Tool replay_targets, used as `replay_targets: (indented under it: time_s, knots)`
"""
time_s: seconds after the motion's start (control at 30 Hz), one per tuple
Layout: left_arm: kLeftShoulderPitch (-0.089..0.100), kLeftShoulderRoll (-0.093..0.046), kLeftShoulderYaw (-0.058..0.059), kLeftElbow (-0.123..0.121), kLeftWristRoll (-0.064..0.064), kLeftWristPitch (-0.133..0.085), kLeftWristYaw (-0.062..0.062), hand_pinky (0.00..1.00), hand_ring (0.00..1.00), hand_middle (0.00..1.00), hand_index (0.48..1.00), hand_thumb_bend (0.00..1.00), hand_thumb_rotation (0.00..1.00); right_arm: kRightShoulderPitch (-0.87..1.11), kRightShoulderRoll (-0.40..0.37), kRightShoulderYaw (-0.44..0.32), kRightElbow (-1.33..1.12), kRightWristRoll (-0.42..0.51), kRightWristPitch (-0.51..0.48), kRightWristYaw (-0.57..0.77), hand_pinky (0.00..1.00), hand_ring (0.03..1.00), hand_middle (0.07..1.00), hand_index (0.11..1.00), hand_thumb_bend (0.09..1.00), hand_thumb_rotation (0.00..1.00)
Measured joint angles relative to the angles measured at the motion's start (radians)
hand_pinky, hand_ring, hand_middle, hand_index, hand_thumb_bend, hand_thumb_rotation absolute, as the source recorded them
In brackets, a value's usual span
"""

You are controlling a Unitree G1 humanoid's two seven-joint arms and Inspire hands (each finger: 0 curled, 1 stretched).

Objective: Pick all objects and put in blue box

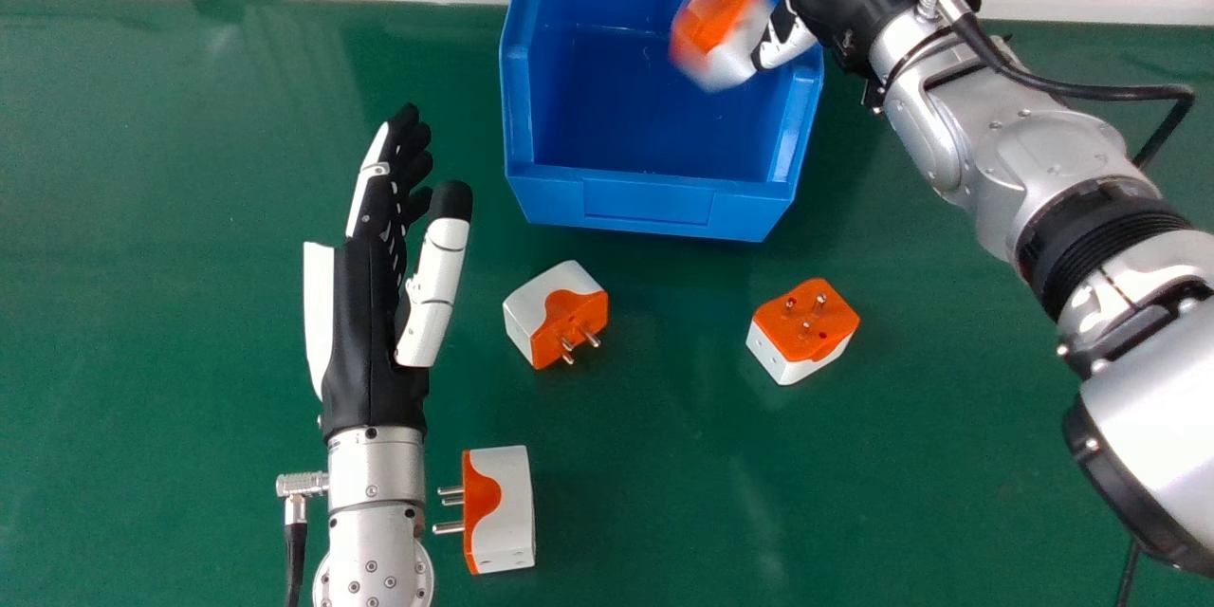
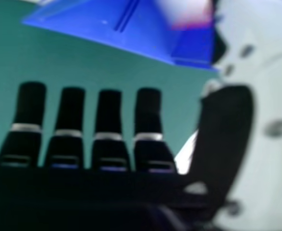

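A: Left to right. Where are we?

B: Idle left hand (image 1: 365,332) over the green table top (image 1: 190,209), fingers straight, nothing held. Just beside its silver wrist (image 1: 377,465): a blocky white-and-orange plug adapter (image 1: 503,507), metal pins pointing at the wrist.

A: Risk there?

B: If we swing that arm right while low, it snags the pins and shoves the adapter. Lift first.

A: Next?

B: Second white-and-orange adapter (image 1: 555,315), tilted, pins toward our side. Grab it off-centre and it rolls. Behind it, the open blue plastic box (image 1: 648,199).

A: And the one in play?

B: Orange-and-white block (image 1: 716,28) over the box interior, beside the thumb of the black-and-white right hand (image 1: 792,38). Right fingers (image 2: 109,113) are straight and apart, not curled round it. We read this as the release. Can't tell if it touches the thumb.

A: Failure modes?

B: Thumb clips it, it spins into the side wall and hops out. Or we pull back too low over the right wall and drag the box.

A: Last one?

B: Third adapter (image 1: 803,332), right of the others, orange face and pins up. Close on the pins, not the white sides, and it slips. Three on the table to go, so we clear the wall first.
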Motion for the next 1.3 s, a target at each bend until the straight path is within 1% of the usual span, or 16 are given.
replay_targets:
  time_s: [0.07, 0.13, 0.17, 0.23, 0.43, 0.5, 0.6, 0.63, 0.77, 0.8, 0.83, 0.9, 0.93, 1.1, 1.2, 1.3]
  knots:
    - [-0.002, 0.0, 0.0, 0.001, 0.0, 0.0, 0.0, 0.87, 0.89, 0.9, 0.894, 0.72, 0.89, 0.0, -0.001, 0.0, -0.001, 0.0, -0.008, -0.008, 0.79, 0.875, 0.885, 0.819, 0.887, 0.2]
    - [-0.003, 0.0, 0.0, 0.003, 0.0, 0.0, 0.0, 0.87, 0.89, 0.9, 0.894, 0.72, 0.89, 0.0, -0.002, 0.0, -0.002, 0.0, -0.013, -0.016, 0.84, 0.92, 0.927, 0.865, 0.928, 0.22]
    - [-0.004, 0.0, 0.0, 0.003, 0.0, 0.0, 0.001, 0.87, 0.89, 0.9, 0.894, 0.72, 0.89, 0.0, -0.002, 0.0, -0.004, 0.0, -0.017, -0.019, 0.84, 0.92, 0.927, 0.865, 0.928, 0.22]
    - [-0.004, 0.0, 0.0, 0.003, 0.001, 0.0, 0.001, 0.87, 0.89, 0.9, 0.893, 0.72, 0.89, 0.0, -0.003, 0.0, -0.006, 0.001, -0.03, -0.027, 0.88, 0.949, 0.953, 0.894, 0.955, 0.22]
    - [-0.004, 0.0, 0.0, 0.003, 0.001, -0.001, 0.002, 0.87, 0.89, 0.9, 0.893, 0.72, 0.89, 0.008, -0.016, -0.014, -0.056, 0.027, -0.063, -0.057, 0.91, 0.979, 0.981, 0.924, 0.983, 0.24]
    - [-0.004, 0.0, -0.001, 0.003, 0.001, -0.003, 0.002, 0.87, 0.89, 0.9, 0.893, 0.72, 0.89, 0.03, -0.031, -0.046, -0.101, 0.051, -0.085, -0.084, 0.91, 0.979, 0.981, 0.924, 0.983, 0.24]
    - [-0.003, 0.0, 0.0, 0.003, 0.001, -0.006, 0.003, 0.87, 0.89, 0.9, 0.892, 0.73, 0.89, 0.099, -0.044, -0.118, -0.178, 0.117, -0.121, -0.139, 0.92, 0.987, 0.988, 0.939, 0.99, 0.26]
    - [-0.003, 0.0, 0.0, 0.003, 0.001, -0.007, 0.004, 0.86, 0.89, 0.9, 0.892, 0.73, 0.89, 0.141, -0.046, -0.153, -0.217, 0.155, -0.133, -0.159, 0.92, 0.99, 0.991, 0.952, 0.992, 0.29]
    - [0.0, 0.0, -0.001, 0.003, 0.001, -0.012, 0.006, 0.86, 0.89, 0.9, 0.892, 0.73, 0.89, 0.333, -0.047, -0.265, -0.411, 0.254, -0.164, -0.223, 0.93, 0.992, 0.993, 0.961, 0.994, 0.3]
    - [0.001, -0.001, -0.001, 0.002, 0.001, -0.014, 0.006, 0.86, 0.89, 0.9, 0.892, 0.73, 0.89, 0.385, -0.042, -0.288, -0.467, 0.271, -0.172, -0.244, 0.93, 0.992, 0.993, 0.961, 0.994, 0.3]
    - [0.002, -0.001, -0.001, 0.002, 0.001, -0.014, 0.005, 0.87, 0.89, 0.9, 0.892, 0.73, 0.89, 0.446, -0.036, -0.317, -0.527, 0.286, -0.186, -0.268, 0.93, 0.994, 0.994, 0.969, 0.996, 0.33]
    - [0.009, -0.002, -0.001, -0.003, 0.001, -0.016, 0.002, 0.87, 0.89, 0.9, 0.892, 0.73, 0.89, 0.574, 0.003, -0.364, -0.639, 0.315, -0.221, -0.353, 0.93, 0.994, 0.994, 0.969, 0.996, 0.33]
    - [0.014, -0.002, 0.0, -0.005, 0.0, -0.016, 0.0, 0.87, 0.89, 0.9, 0.892, 0.73, 0.89, 0.628, 0.024, -0.38, -0.677, 0.319, -0.231, -0.38, 0.92, 0.994, 0.993, 0.976, 0.996, 0.36]
    - [0.025, -0.007, -0.003, -0.009, 0.0, -0.017, -0.008, 0.87, 0.89, 0.9, 0.892, 0.73, 0.89, 0.78, 0.102, -0.421, -0.739, 0.312, -0.223, -0.481, 0.91, 0.992, 0.989, 0.978, 0.991, 0.38]
    - [0.03, -0.008, -0.003, -0.011, 0.0, -0.017, -0.02, 0.88, 0.89, 0.91, 0.892, 0.73, 0.89, 0.832, 0.128, -0.43, -0.749, 0.31, -0.176, -0.47, 0.91, 0.989, 0.985, 0.978, 0.982, 0.39]
    - [0.036, -0.007, -0.002, -0.015, -0.001, -0.017, -0.024, 0.88, 0.89, 0.91, 0.891, 0.72, 0.89, 0.88, 0.149, -0.437, -0.769, 0.327, -0.095, -0.396, 0.9, 0.985, 0.979, 0.976, 0.974, 0.41]
